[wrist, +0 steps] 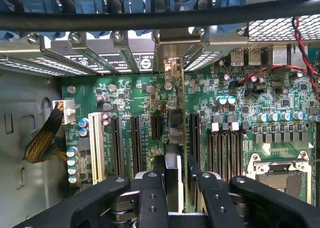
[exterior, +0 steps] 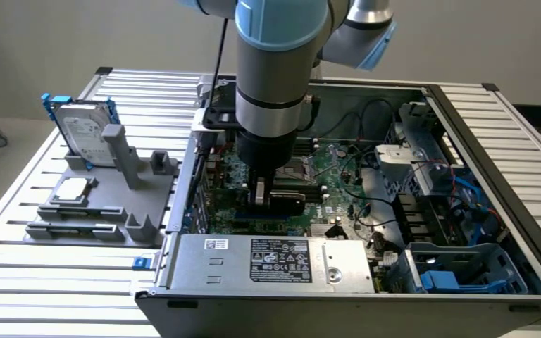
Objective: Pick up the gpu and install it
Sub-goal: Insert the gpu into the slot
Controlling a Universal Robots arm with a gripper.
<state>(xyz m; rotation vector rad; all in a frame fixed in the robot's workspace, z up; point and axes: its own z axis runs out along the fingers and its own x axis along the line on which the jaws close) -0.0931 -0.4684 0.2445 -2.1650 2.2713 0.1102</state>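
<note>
My gripper [exterior: 272, 198] is down inside the open computer case [exterior: 496, 141], shut on the gpu [exterior: 287, 205], which shows as a dark card low over the green motherboard [exterior: 337, 165]. In the wrist view the gpu [wrist: 173, 130] runs edge-on between the black fingers [wrist: 152, 193], in line with the long expansion slots [wrist: 136, 143]. Its silver end bracket [wrist: 172, 70] reaches the case's rear slot openings. Whether the card sits in a slot I cannot tell.
The silver power supply [exterior: 270, 260] fills the case's near side, and a drive cage with blue parts [exterior: 458, 271] sits at the exterior view's right. On a grey fixture [exterior: 110, 204] outside the case are a hard drive in a blue frame [exterior: 84, 130] and a square processor chip [exterior: 73, 186].
</note>
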